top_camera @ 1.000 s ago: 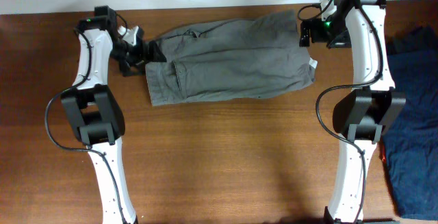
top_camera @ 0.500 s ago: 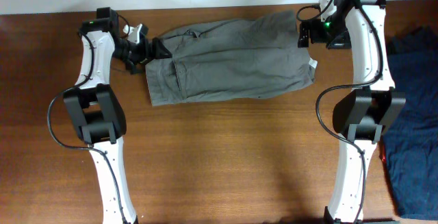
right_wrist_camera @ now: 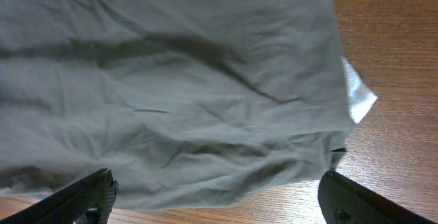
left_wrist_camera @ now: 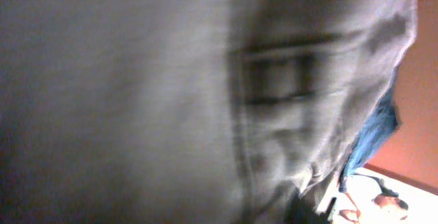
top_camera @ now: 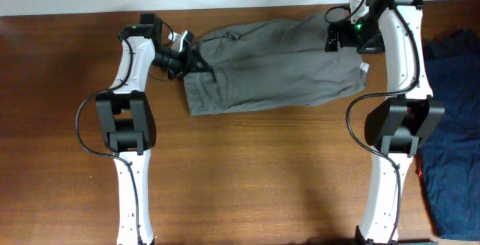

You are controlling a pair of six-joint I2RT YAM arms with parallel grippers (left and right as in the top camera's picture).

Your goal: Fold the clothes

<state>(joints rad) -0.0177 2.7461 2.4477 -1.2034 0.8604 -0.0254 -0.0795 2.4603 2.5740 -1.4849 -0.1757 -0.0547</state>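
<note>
The clothes (top_camera: pixel 277 65) are spread flat along the far side of the surface (top_camera: pixel 247 170). The left end effector appears to be still closing on their left end. The right end effector (right_wrist_camera: pixel 219 190) is seen spread over the right end. The first fold is judged to be starting, and a grip on the right end is called for next.

One grey garment (top_camera: pixel 277 69), one navy heap (top_camera: pixel 454 118), two arms (top_camera: pixel 129 61) (top_camera: pixel 403 46).
</note>
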